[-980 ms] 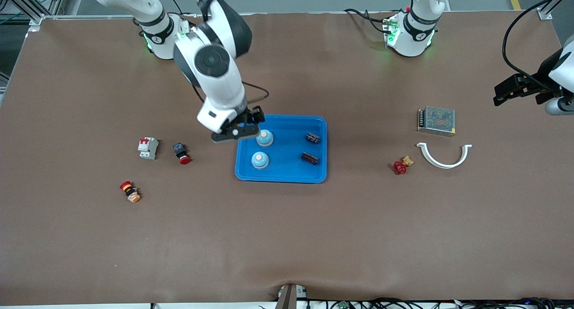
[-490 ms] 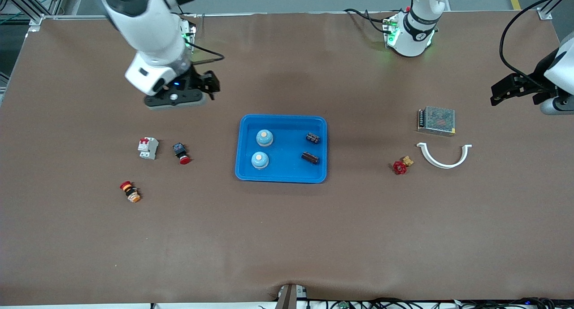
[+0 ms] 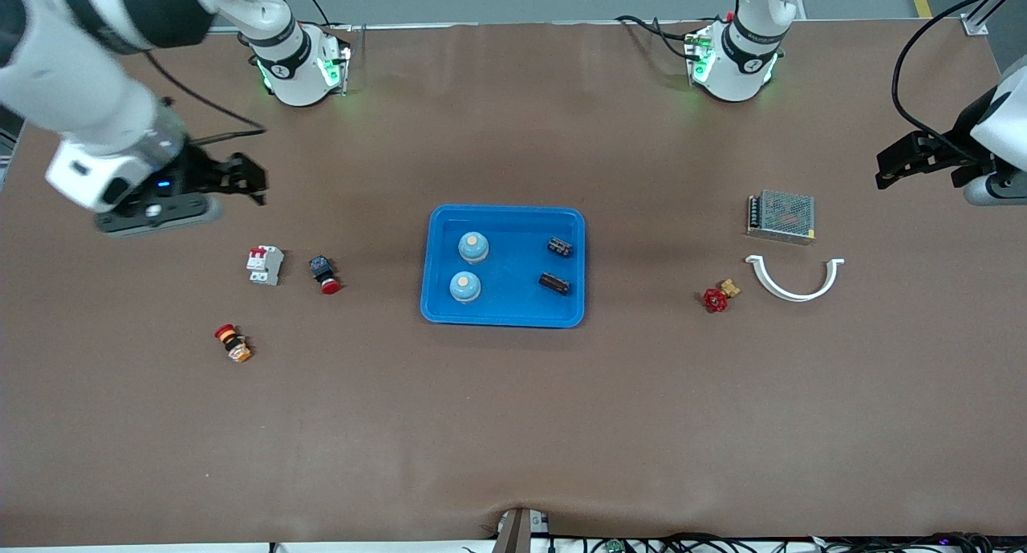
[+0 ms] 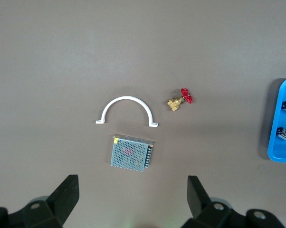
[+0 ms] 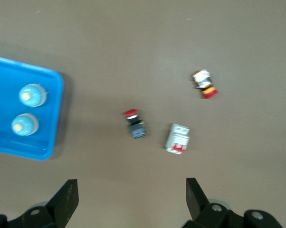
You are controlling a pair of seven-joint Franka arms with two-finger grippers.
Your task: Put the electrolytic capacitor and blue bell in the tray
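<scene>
- Jaws on both arms stand wide and hold nothing: the right gripper [image 3: 241,177] hangs over bare tabletop [image 3: 513,424] at the right arm's end, above a white circuit breaker with red levers [image 3: 264,265]; the left gripper [image 3: 899,161] hangs at the left arm's end, over the tabletop beside a perforated metal power-supply box [image 3: 781,216].
- Nearest the front camera lies a red-and-orange push-button switch [image 3: 232,343], well apart from the shallow bright blue plastic tray [image 3: 433,296].
- Midway, the tray sits at the tabletop's centre and holds two pale blue dome-shaped bells [image 3: 465,286] and two dark cylindrical electrolytic capacitors [image 3: 554,282].
- Level with it lie a red-capped black push button [image 3: 324,274], a red-handled brass valve [image 3: 716,297] and a white curved plastic clip [image 3: 794,278].
- By my reading the placing is done: every bell and capacitor in view lies inside the tray.
- Next, I judge, nothing remains to pick; both arms need only park clear of the tray.
</scene>
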